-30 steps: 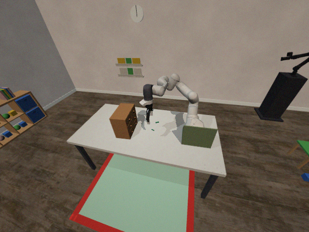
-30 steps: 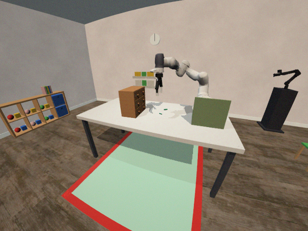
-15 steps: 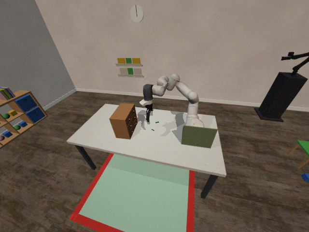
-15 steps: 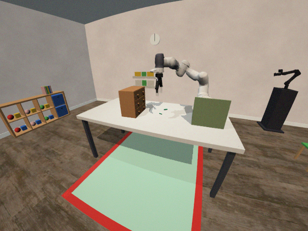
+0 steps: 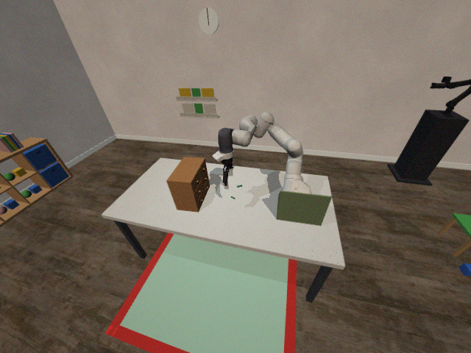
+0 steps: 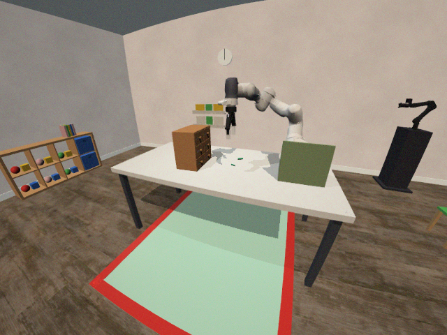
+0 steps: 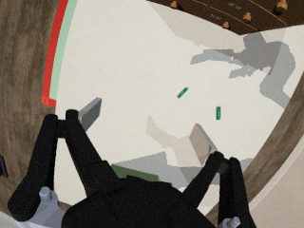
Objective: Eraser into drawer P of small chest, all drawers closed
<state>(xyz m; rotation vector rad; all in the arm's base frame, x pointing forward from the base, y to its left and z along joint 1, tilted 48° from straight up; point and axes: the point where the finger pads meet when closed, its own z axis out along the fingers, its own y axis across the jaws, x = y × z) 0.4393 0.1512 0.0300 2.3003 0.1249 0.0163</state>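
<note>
Claw (image 5: pixel 228 179) (image 6: pixel 230 133) (image 7: pixel 147 119): one, black, two-fingered, pointed downward above the desk (image 5: pixel 243 232) (image 6: pixel 230 185) (image 7: pixel 109 57); fingers spread fully apart, nothing held between them. It is carried by a white jointed arm (image 5: pixel 281 137) (image 6: pixel 281 107), and is placed near the drawer fronts of the chest.

Small chest (image 5: pixel 187 186) (image 6: pixel 186 149) (image 7: pixel 223 13): one, brown, upright on the desk, with dark drawer fronts and round orange-brown knobs. The drawers are seen pushed in; their letters cannot be read, so drawer P cannot be identified.

Small green objects: two, lying on the desk, apart from each other, between the chest and the green panel. The slimmer green piece (image 5: pixel 232 197) (image 6: pixel 232 165) (image 7: pixel 182 92) is set nearer the red-bordered mat; the broader green piece (image 5: pixel 239 186) (image 6: pixel 239 158) (image 7: pixel 218 113) is set farther from it. The eraser is not distinguished with certainty between the two; neither is held or touched by the claw.

Green panel (image 5: pixel 303 207) (image 6: pixel 306 163) (image 7: pixel 135 173): one, rectangular, stood upright on the desk, in front of the arm's lower part.

Mat (image 5: pixel 213 304) (image 6: pixel 202 273) (image 7: pixel 62 52): one, pale green, red-bordered, laid on the floor, partly beneath the desk.

Wall clock (image 5: pixel 208 20) (image 6: pixel 225 56): one, round, pale, mounted on the pink wall.
</note>
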